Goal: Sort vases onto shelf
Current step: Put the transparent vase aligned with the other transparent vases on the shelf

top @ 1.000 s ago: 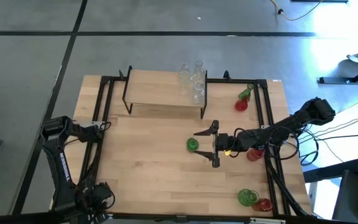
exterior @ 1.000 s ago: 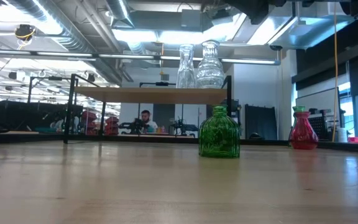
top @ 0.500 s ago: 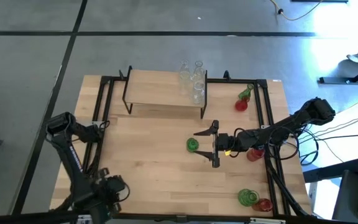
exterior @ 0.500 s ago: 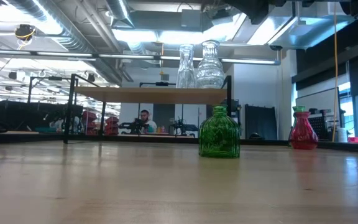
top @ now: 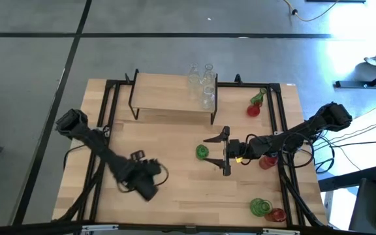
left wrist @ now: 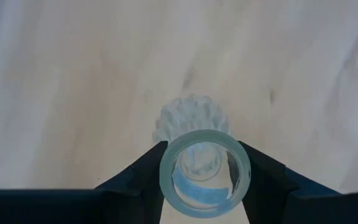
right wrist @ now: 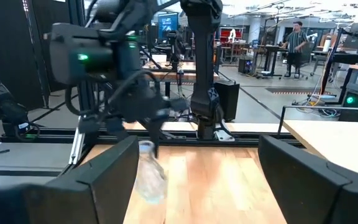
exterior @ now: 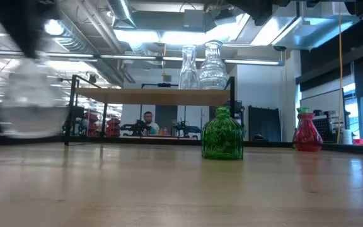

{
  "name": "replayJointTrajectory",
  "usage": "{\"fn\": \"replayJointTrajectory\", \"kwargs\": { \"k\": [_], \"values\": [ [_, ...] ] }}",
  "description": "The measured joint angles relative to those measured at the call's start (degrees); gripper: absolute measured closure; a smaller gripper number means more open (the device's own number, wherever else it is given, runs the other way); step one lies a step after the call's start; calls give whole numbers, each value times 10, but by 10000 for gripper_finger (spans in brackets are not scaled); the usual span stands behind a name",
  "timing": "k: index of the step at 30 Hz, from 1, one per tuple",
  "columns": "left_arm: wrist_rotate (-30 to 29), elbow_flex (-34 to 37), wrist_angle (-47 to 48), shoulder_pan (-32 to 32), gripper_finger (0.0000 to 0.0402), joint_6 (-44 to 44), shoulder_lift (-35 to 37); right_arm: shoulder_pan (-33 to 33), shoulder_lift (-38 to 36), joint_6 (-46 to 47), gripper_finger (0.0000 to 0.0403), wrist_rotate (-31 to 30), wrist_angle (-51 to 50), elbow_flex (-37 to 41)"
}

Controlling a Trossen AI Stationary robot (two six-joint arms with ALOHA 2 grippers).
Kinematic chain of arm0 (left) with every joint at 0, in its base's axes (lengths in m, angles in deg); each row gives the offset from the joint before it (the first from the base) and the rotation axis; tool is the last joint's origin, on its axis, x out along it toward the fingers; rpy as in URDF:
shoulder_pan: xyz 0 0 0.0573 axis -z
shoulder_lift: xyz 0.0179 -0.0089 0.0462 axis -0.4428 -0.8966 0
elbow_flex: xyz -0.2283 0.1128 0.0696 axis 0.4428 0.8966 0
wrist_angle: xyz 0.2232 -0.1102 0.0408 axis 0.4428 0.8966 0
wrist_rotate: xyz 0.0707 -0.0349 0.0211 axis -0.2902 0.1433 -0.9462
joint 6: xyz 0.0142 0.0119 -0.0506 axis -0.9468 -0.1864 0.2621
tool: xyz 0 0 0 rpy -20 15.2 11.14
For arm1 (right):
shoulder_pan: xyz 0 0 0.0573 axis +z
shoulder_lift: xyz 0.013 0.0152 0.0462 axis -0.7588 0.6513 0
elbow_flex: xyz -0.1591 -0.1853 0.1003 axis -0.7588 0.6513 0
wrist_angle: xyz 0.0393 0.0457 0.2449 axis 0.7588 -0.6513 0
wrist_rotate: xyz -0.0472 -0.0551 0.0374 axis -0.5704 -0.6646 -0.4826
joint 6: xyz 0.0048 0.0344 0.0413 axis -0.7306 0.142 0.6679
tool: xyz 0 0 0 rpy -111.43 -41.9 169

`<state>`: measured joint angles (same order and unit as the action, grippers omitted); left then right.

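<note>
Nearest the front edge of the light wooden table (top: 175, 202), at its right corner, a green ribbed glass vase (top: 260, 207) and a small red glass vase (top: 277, 214) sit side by side, not yet sorted. A little farther in on the left, the left gripper (top: 143, 183) is clamped on the neck of a clear ribbed glass vase (left wrist: 194, 149), carrying it clear of the table; the wrist view looks straight down its open mouth between the two fingers. Mid-table on the right, the right gripper (top: 222, 151) hangs with its fingers spread wide and empty, just beside a second green faceted glass vase (top: 202, 152) that stands upright on the table, with another red vase (top: 267, 160) partly hidden under that arm. Farther back on the right, a red bulbous vase (top: 252, 109) and a green one (top: 257, 98) wait near the rail. At the far side, the low light-wood shelf on black legs (top: 168, 96) carries a cluster of clear glass vases (top: 202, 83) at its right end. By my count the clear ones are mostly up, one is in the air, and the six coloured ones remain.
</note>
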<state>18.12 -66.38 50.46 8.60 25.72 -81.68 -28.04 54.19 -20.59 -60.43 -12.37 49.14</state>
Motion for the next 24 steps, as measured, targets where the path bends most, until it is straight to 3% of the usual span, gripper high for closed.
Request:
{"fn": "replayJointTrajectory", "kwargs": {
  "k": [7, 11, 24],
  "values": [
    [-9, 0, -65, -95, 240, -132, 0, 0, 0, 0, 87, 0, -1, 0],
    [22, 0, -117, -138, 240, -230, 0, 0, 0, 0, 87, 0, -2, 0],
    [96, 4, -162, -236, 239, -312, 0, 0, 0, -2, 87, 0, -2, 0]
  ]
}}
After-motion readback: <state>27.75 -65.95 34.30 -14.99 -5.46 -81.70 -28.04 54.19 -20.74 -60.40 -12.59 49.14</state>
